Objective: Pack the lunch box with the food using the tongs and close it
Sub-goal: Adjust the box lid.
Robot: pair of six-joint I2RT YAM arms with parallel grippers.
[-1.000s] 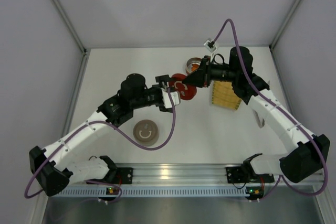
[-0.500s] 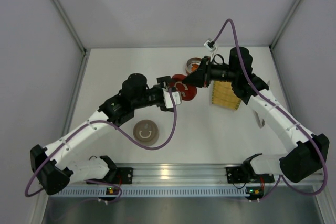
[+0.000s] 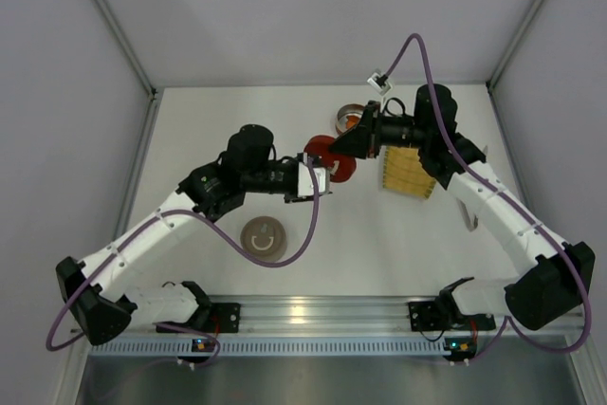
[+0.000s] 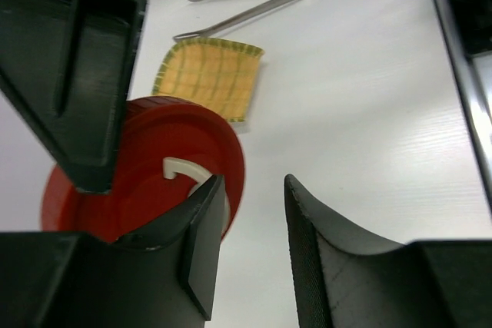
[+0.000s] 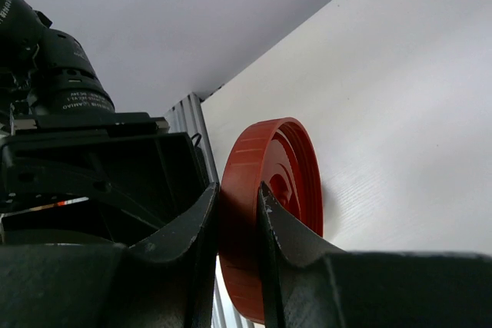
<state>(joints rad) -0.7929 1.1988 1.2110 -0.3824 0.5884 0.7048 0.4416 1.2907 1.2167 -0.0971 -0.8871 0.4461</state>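
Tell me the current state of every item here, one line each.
red lid, tilted, pinched at its rim by right end effector
left end effector, open beside the red lid
round tin, uncovered
brown lid, flat on table
tongs, lying on table, unheld

The red lid [image 4: 154, 159] is smooth, faintly glossy plastic with a finely ribbed rim. The tongs [image 4: 254, 1] are brushed silver metal, dully shiny. The yellow mat [image 4: 207, 78] is coarse woven fibre. The table [image 4: 361, 97] is matt white with faint grain. The left pincer [image 4: 254, 224] has matt black plastic fingers [image 4: 323, 266], lightly textured.
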